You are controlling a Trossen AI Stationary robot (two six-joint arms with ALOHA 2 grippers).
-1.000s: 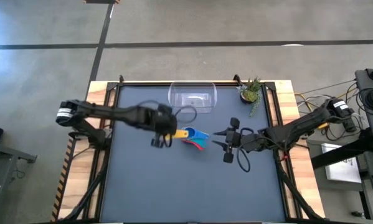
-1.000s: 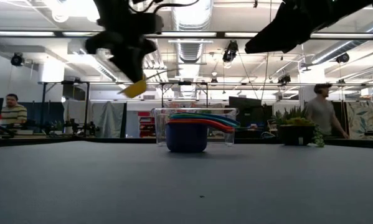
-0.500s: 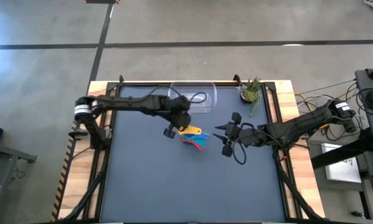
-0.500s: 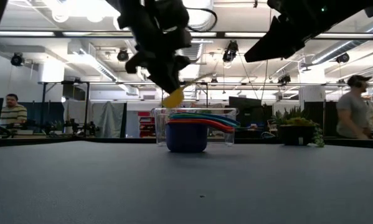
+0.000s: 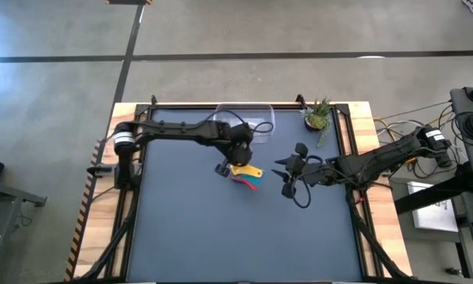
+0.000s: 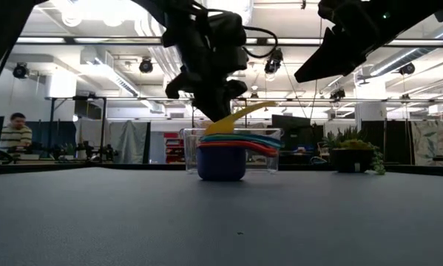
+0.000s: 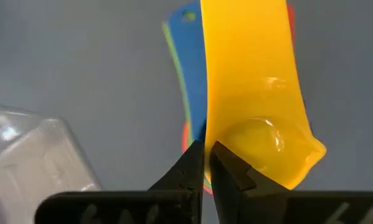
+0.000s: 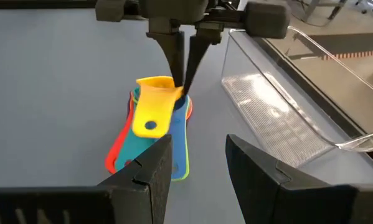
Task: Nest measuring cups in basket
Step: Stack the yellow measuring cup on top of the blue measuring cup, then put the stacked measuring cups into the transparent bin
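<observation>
Clear basket point(image 5: 245, 122) is sitting at the table's far edge, w/ a potted plant point(image 5: 319, 116) near its right. Just in front, one stack of measuring cups point(image 5: 247, 178) is resting on the mat. Left gripper point(image 5: 234, 162) is pinching the yellow cup point(image 5: 246, 169) by its rim above the stack, tilted. Right gripper point(image 5: 287, 175) is hanging nearby, fingers parted, grasping nothing. One person point(image 6: 12, 133) is sitting in the bkgd.

no readable text, labels or signs
</observation>
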